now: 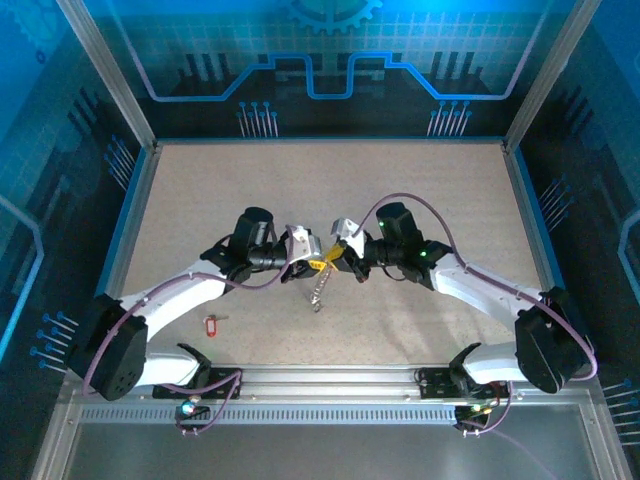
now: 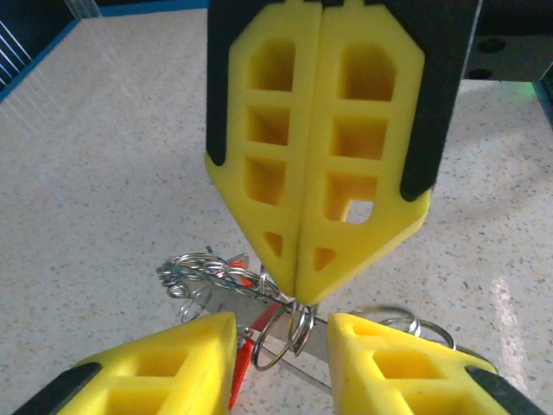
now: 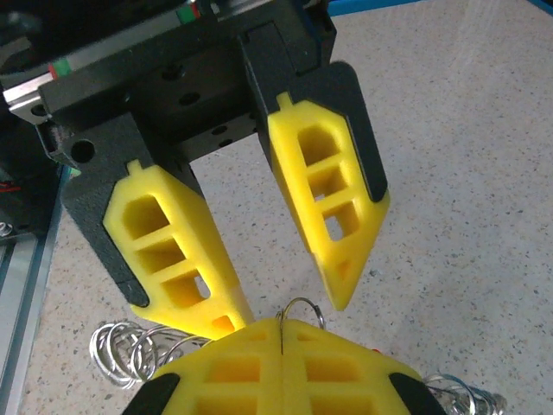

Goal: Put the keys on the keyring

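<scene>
- the right gripper has its pads pressed together on a small wire loop of the keyring, holding the bunch up off the table so it hangs free and can be reached from the other side
- the left gripper faces it tip to tip, fingers spread, nothing pinched; a silver key with a red tag sits in the gap, whether touched i cannot tell
- this facing pose looks meant to pass the bunch from the right claw to the left
- a red-tagged key lies on the table near the left arm, well apart, not yet strung
</scene>
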Available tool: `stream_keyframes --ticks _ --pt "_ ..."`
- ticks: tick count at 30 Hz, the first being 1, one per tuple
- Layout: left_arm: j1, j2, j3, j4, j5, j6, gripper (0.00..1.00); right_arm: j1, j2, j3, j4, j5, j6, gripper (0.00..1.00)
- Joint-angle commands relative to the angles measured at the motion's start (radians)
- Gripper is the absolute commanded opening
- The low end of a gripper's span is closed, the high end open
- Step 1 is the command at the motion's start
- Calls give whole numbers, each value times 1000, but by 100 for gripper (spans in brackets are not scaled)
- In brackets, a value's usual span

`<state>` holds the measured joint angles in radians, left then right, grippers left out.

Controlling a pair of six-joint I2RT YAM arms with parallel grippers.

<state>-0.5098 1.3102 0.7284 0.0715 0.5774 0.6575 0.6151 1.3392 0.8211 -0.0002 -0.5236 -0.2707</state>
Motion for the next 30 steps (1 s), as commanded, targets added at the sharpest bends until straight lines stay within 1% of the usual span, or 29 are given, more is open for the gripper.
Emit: stream_keyframes --ticks 1,6,9,11,14,15,17,19,21,22,23,24,25,28,30 --pt "-11 14 28 -32 51 23 30 15 12 45 -6 0 -40 0" --pt "-12 22 33 -7 72 17 20 20 15 46 -9 2 -48 0" --pt "-15 32 49 -18 92 22 6 23 20 46 -14 10 -54 0" --pt "-18 36 60 -32 103 24 0 25 18 45 -16 19 -58 0" --pt "-18 31 66 -53 104 38 0 24 3 29 -1 40 -52 1" --pt "-17 27 67 -56 101 41 0 22 -5 20 10 44 -49 6" --pt "-17 15 61 -56 92 46 0 7 -30 -4 38 44 -37 21" --pt "-17 0 55 -48 84 46 0 -15 -56 -32 55 14 -49 28" --pt "-17 -13 45 -32 79 44 0 -26 -82 -63 82 39 -39 33" --pt "-17 -18 41 -24 79 44 0 -33 -95 -81 109 60 -10 35" --pt "-17 -22 38 -17 79 45 0 -45 -106 -98 132 19 -13 43" --pt "-18 -26 36 -15 79 44 0 -49 -115 -116 147 -36 -54 50" --pt "-17 -28 37 -11 80 41 0 -40 -121 -127 158 -48 -78 50" --pt "-17 -42 34 10 84 31 0 -34 -119 -126 155 -41 -76 41" --pt "-17 -52 25 37 87 24 0 -29 -113 -130 166 -32 -76 40"
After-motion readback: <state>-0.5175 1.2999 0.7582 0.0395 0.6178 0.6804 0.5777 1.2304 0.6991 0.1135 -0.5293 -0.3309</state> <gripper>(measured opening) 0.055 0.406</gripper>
